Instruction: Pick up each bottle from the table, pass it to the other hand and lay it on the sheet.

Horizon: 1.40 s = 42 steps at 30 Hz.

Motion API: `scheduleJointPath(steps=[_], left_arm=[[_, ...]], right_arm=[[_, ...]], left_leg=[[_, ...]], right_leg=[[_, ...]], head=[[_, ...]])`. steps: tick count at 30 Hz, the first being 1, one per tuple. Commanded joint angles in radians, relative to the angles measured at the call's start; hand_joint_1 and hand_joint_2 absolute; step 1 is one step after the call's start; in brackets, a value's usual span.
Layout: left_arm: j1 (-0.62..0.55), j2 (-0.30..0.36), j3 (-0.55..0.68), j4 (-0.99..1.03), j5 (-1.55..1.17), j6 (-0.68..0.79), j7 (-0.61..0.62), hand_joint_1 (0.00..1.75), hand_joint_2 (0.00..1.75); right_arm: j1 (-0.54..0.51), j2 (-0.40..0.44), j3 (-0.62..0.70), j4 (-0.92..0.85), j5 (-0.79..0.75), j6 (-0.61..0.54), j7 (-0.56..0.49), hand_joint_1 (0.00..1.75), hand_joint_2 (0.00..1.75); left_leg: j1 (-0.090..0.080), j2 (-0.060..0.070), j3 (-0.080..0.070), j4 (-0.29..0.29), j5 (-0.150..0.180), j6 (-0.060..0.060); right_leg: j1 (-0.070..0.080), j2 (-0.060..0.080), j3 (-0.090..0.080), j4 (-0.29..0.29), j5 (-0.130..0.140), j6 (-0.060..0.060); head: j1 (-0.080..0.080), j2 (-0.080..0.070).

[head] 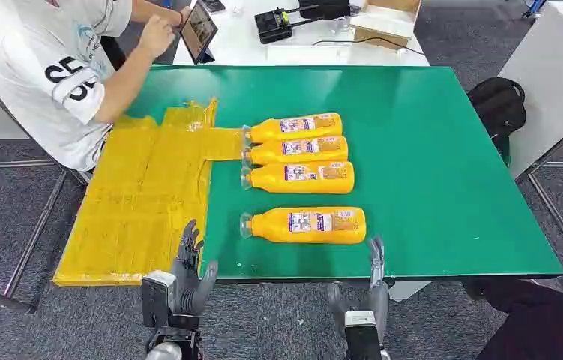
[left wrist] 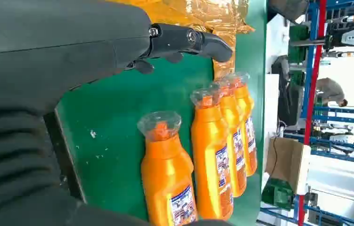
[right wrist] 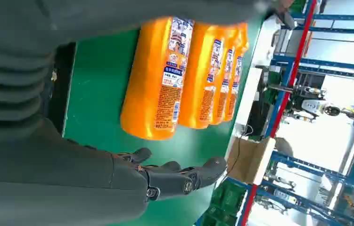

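Several orange bottles lie on their sides on the green table, caps pointing toward the yellow sheet. The nearest bottle lies apart from a row of three. My left hand hovers at the table's near edge, by the sheet's corner, fingers apart and holding nothing. Just below the near edge, under the nearest bottle's base end, my right hand is also empty with fingers extended.
A person in a white shirt sits at the table's far left, hands at a tablet. Behind the green table is a white table with a cardboard box and black devices. A black bag lies on the floor to the right.
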<state>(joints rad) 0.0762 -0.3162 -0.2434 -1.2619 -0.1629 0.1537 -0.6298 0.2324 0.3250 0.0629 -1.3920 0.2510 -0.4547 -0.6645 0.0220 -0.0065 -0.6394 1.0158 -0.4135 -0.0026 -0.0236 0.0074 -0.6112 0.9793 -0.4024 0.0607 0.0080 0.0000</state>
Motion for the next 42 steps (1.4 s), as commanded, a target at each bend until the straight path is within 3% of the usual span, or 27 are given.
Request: scheduleJointPath(steps=[1, 9, 10, 12, 13, 28, 33, 38, 42], left_arm=[[-0.012, -0.033, 0.018, 0.030, 0.003, -0.004, 0.006, 0.00, 0.00], [-0.012, -0.033, 0.020, 0.028, 0.002, -0.005, 0.006, 0.00, 0.00], [-0.011, -0.033, 0.020, 0.027, 0.002, -0.006, 0.005, 0.00, 1.75], [-0.010, -0.033, 0.022, 0.025, 0.002, -0.004, 0.005, 0.00, 1.75], [-0.010, -0.033, 0.022, 0.025, 0.002, -0.004, 0.005, 0.00, 1.75], [-0.037, -0.033, 0.033, 0.050, -0.004, 0.009, 0.009, 0.00, 1.75], [-0.067, -0.033, 0.049, 0.050, -0.012, 0.005, 0.006, 0.00, 1.75], [-0.068, -0.033, 0.054, 0.040, -0.015, 0.004, 0.008, 0.00, 1.75], [-0.090, -0.033, 0.096, -0.007, -0.046, 0.004, 0.010, 0.00, 1.75]], right_arm=[[0.005, 0.024, -0.028, 0.004, -0.009, 0.006, -0.034, 0.00, 0.00], [0.006, 0.024, -0.031, 0.002, -0.009, 0.010, -0.034, 0.00, 0.00], [0.006, 0.024, -0.031, 0.002, -0.009, 0.011, -0.034, 0.00, 0.00], [0.006, 0.024, -0.032, 0.002, -0.005, 0.007, -0.034, 0.00, 0.00], [0.005, 0.024, -0.032, 0.003, 0.000, 0.008, -0.034, 0.00, 1.75], [-0.013, 0.024, -0.071, -0.046, 0.102, -0.030, -0.028, 0.00, 1.75], [-0.041, 0.024, -0.095, -0.146, 0.289, -0.017, 0.045, 0.00, 1.75], [-0.046, 0.024, -0.096, -0.163, 0.324, -0.014, 0.055, 0.00, 1.75], [-0.147, 0.024, -0.128, -0.228, 0.565, 0.086, 0.200, 0.00, 1.75]], left_leg=[[0.000, 0.000, 0.006, 0.000, -0.003, 0.002], [0.000, 0.000, 0.002, 0.000, -0.001, 0.001], [0.000, 0.000, 0.006, 0.000, -0.003, 0.001], [0.000, 0.000, 0.004, 0.000, -0.002, 0.001], [0.000, 0.000, 0.007, 0.000, -0.003, 0.002], [-0.001, -0.001, 0.004, 0.000, -0.002, 0.001], [0.000, -0.001, 0.004, 0.000, -0.002, 0.001], [0.000, 0.000, 0.005, 0.000, -0.002, 0.002], [-0.001, 0.002, 0.002, 0.001, -0.001, 0.001]], right_leg=[[0.000, -0.001, 0.006, 0.000, -0.003, -0.003], [0.000, -0.001, 0.003, 0.000, -0.001, -0.002], [0.001, -0.001, 0.006, 0.000, -0.003, -0.003], [0.000, -0.001, 0.004, 0.000, -0.002, -0.002], [0.001, -0.001, 0.007, 0.000, -0.003, -0.003], [0.000, -0.002, 0.004, 0.000, -0.002, -0.002], [0.000, -0.002, 0.005, 0.000, -0.002, -0.003], [0.000, -0.002, 0.006, 0.000, -0.002, -0.003], [0.000, 0.001, 0.002, 0.001, -0.001, -0.002]], head=[[0.000, 0.000], [0.000, 0.000], [0.000, 0.000], [0.000, 0.000], [0.000, 0.000], [0.000, 0.000], [0.000, 0.000], [0.000, 0.000], [0.000, 0.000]])
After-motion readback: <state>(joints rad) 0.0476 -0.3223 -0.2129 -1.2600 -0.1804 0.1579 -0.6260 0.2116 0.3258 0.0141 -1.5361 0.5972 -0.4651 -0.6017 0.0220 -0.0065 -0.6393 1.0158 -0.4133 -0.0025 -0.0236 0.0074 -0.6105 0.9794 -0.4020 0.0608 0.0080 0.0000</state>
